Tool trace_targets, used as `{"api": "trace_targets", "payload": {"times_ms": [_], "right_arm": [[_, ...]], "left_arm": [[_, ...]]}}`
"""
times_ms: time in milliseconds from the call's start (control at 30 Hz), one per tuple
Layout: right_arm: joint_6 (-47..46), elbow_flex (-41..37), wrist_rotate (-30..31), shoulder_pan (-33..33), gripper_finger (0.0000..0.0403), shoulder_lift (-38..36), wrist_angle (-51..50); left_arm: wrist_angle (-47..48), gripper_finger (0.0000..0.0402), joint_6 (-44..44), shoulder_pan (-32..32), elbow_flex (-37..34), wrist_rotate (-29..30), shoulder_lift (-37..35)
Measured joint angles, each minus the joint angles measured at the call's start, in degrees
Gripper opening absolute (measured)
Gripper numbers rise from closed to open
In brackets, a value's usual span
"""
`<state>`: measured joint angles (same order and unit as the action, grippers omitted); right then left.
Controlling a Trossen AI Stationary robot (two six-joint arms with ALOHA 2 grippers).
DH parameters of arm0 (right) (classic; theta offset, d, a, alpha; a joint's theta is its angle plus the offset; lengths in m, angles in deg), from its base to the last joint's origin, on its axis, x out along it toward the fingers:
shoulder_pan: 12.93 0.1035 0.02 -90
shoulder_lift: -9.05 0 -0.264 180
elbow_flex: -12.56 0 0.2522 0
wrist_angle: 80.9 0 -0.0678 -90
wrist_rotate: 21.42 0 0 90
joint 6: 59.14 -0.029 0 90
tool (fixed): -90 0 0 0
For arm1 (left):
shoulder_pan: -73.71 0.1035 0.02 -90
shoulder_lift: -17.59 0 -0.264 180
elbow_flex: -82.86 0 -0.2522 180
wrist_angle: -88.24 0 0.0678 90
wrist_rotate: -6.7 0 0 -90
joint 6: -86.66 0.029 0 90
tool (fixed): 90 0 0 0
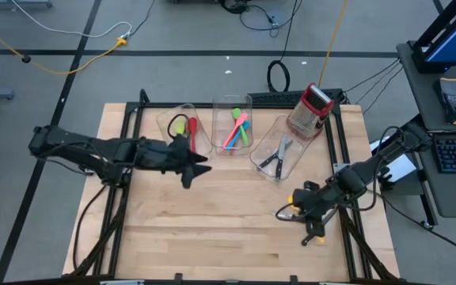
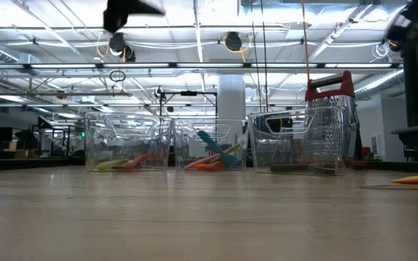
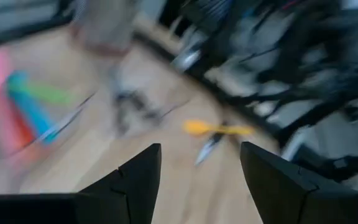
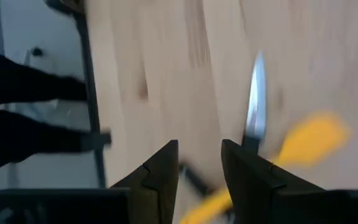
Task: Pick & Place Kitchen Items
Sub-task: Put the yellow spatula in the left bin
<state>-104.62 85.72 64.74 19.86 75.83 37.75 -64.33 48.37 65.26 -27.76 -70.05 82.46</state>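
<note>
My left gripper (image 1: pixel 199 169) (image 3: pixel 201 155) hangs open above the table, just in front of the left clear bin, with nothing between its fingers. My right gripper (image 1: pixel 305 212) (image 4: pixel 199 165) hovers over the table's right side, slanting down, its fingers a little apart with nothing between them. Below it a yellow utensil (image 1: pixel 294 206) (image 4: pixel 312 140) and a steel knife (image 4: pixel 255 102) (image 3: pixel 207 148) lie flat on the wood. Green and red utensils (image 1: pixel 185 128) rest in the left bin. Green, pink and blue ones (image 1: pixel 237 127) rest in the middle bin. Black-handled steel pieces (image 1: pixel 278 154) lie in the right bin.
Three clear bins (image 1: pixel 212 119) stand in a row along the table's far side. The red-topped box grater (image 1: pixel 311 109) stands behind the right one. A black frame (image 1: pixel 340 150) rims the table. Bare wood (image 1: pixel 212 229) spans the near half.
</note>
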Motion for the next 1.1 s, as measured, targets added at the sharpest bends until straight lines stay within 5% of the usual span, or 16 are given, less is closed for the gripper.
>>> {"api": "trace_targets", "payload": {"times_ms": [233,567,1100], "right_arm": [[-12.2,0.0,-8.5,0.1,0.0116,0.0,-9.8],[-20.5,-4.1,-10.0,0.9,0.0130,0.0,-10.5],[-29.9,-12.6,-12.6,2.0,0.0198,0.0,2.4]], "left_arm": [[-15.6,0.0225,9.7,-5.6,0.1,0.5,0.3],[-18.2,0.0225,16.6,-10.4,-0.4,0.5,0.4],[-24.4,0.0225,11.3,-9.9,-7.9,-0.1,0.4]]}}
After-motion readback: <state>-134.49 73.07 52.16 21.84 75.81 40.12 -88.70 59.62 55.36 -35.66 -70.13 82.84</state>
